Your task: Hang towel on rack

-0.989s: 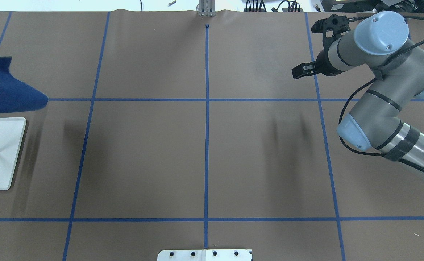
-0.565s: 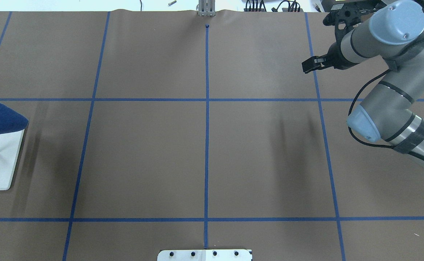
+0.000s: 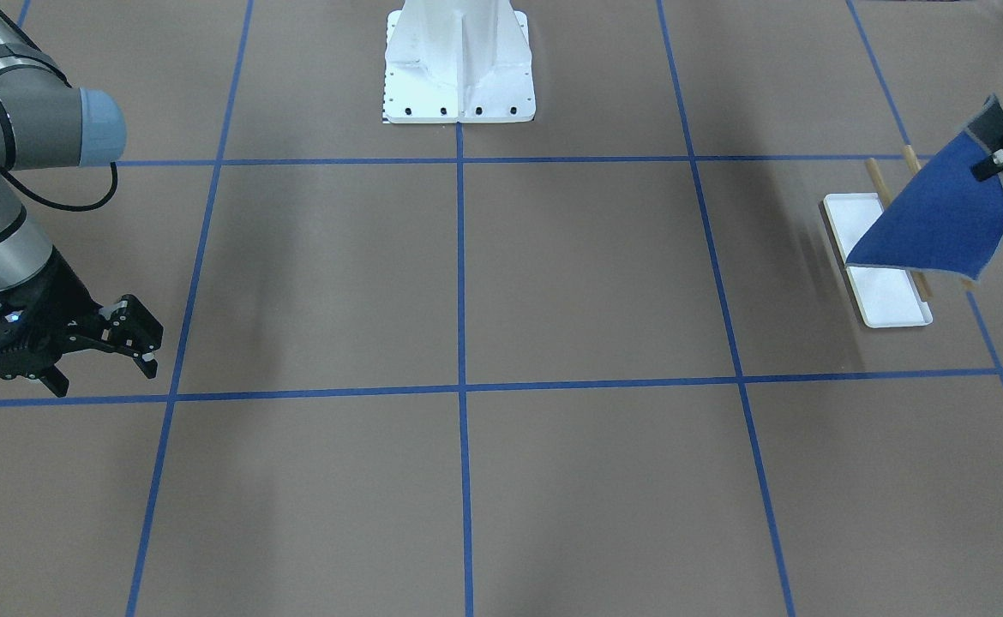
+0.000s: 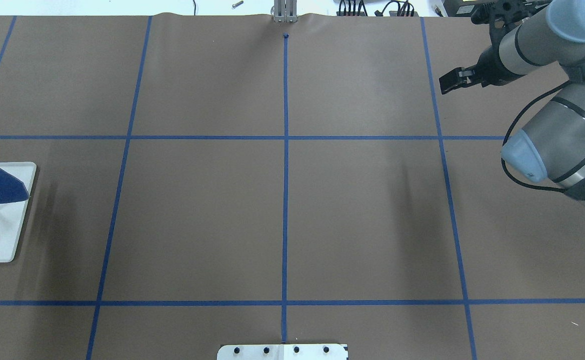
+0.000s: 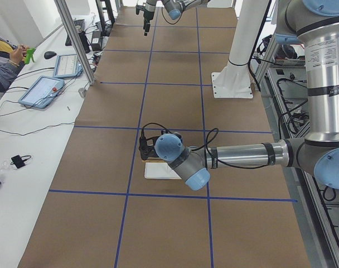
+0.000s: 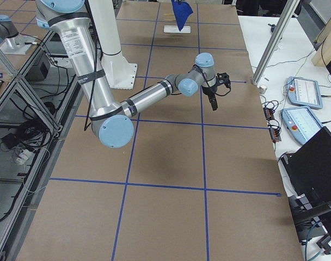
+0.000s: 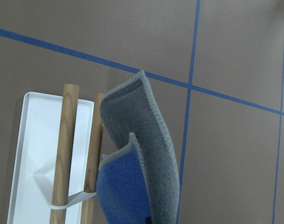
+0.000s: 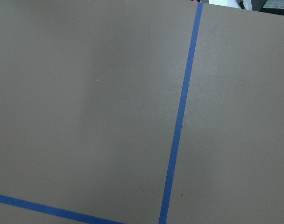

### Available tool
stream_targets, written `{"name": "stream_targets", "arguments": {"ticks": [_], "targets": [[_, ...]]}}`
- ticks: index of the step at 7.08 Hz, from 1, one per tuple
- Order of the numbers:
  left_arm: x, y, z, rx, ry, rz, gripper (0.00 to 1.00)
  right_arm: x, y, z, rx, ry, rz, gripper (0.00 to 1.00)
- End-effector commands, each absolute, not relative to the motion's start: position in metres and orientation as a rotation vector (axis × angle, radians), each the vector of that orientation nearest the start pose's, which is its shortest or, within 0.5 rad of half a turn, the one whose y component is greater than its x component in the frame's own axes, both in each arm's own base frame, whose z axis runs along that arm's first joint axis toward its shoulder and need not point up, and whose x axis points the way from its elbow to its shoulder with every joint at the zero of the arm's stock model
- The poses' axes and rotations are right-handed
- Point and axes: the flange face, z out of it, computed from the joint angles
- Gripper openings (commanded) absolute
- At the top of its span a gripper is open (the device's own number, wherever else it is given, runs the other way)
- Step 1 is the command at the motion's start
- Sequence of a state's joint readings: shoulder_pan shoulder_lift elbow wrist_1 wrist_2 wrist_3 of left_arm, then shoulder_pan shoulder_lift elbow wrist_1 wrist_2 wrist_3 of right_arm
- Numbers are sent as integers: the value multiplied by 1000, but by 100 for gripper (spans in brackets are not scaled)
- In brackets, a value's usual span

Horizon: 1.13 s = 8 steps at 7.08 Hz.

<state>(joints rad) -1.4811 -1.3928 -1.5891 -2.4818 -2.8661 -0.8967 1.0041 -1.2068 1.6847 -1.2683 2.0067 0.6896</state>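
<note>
- the towel (image 3: 930,227) has slid down the left edge of the overhead view, from above the blue line to over the upper end of the rack (image 3: 891,304).
- the left pincer (image 3: 997,157), at the right edge of the front view, is clamped on the towel's upper corner; the cloth hangs folded, blue side outward.
- in the left wrist view it dangles beside the dowel bars (image 7: 67,140), seemingly draped over neither, so the hanging is not done.
- the right pincer (image 4: 450,82) has drawn back toward the overhead view's upper right, fingers apart and empty.
</note>
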Motion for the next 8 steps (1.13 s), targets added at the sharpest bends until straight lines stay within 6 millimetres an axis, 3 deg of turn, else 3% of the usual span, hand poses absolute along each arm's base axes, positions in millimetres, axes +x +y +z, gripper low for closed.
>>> {"name": "stream_targets", "arguments": {"ticks": [1, 6, 8], "targets": [[-3, -402, 625, -67, 1365, -232, 0, -260, -584, 377, 376, -783, -54, 100], [-2, -403, 656, -135, 1353, -284, 3, -239, -588, 376, 358, -817, -39, 100], [-1, -405, 653, -141, 1354, -292, 5, -237, -588, 376, 359, -818, -37, 100]]}}
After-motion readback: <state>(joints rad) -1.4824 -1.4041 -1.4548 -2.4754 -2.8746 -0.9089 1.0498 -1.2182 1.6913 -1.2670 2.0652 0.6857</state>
